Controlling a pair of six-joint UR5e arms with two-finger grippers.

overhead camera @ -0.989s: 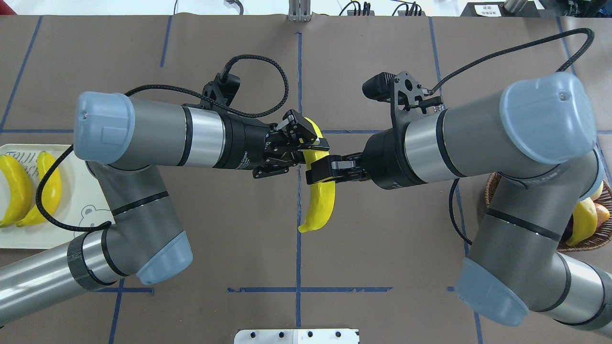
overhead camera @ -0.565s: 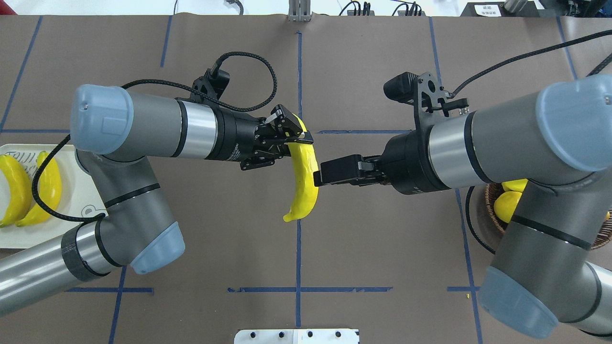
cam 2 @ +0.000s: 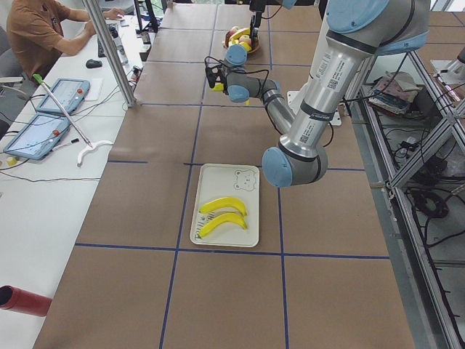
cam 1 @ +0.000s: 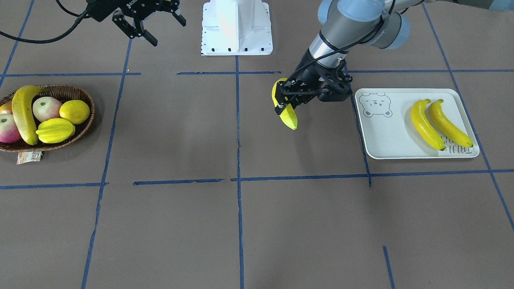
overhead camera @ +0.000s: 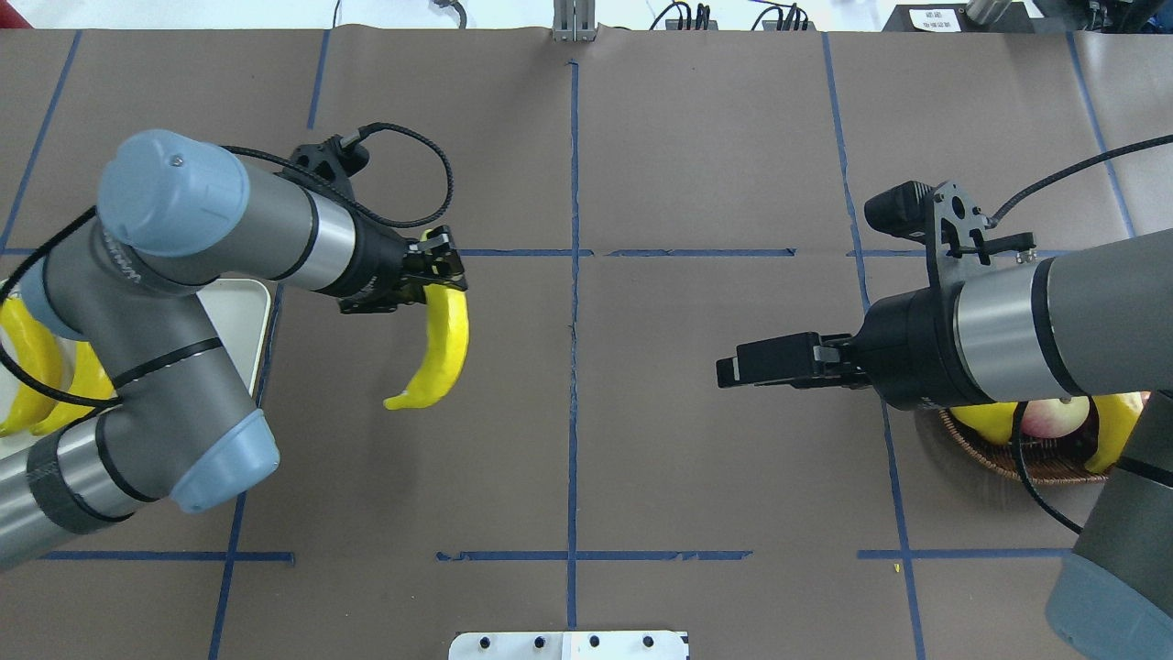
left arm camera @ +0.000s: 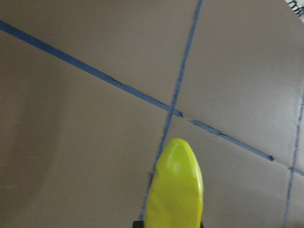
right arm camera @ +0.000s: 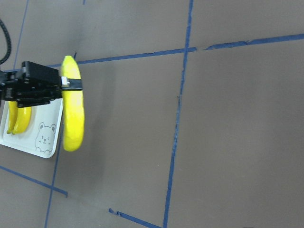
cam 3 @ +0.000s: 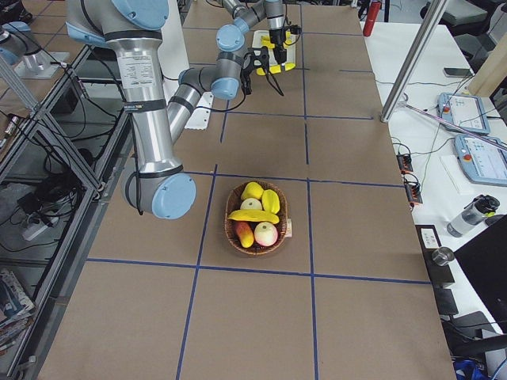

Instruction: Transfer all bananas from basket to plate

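Black fingers of the left gripper (overhead camera: 443, 275) are pinched narrow on the upper end of a long, curved, glossy bright yellow banana (overhead camera: 444, 353). It hangs tip-down above the brown paper-covered table (overhead camera: 641, 440), near the pale grey-white rectangular plate (cam 1: 385, 136) with the bear drawing but not yet over it. The right gripper (overhead camera: 733, 367) holds nothing; the front-facing view shows its fingers spread wide, and its arm passes over the shallow dark brown woven wicker basket (cam 1: 90, 116).

Two bananas (cam 1: 425, 124) already lie side by side on the plate. One is in the air, and a fourth banana (cam 1: 22, 112) lies in the basket beside a ridged yellow starfruit (cam 1: 55, 130), a round yellow lemon (cam 1: 74, 111) and apples. I judge the task past halfway: this placement and one more fetch are left.

The overhead view hides most of the plate and basket under the arms, while the front-facing view shows both whole. The left wrist view shows only the banana's tip over blue tape lines.
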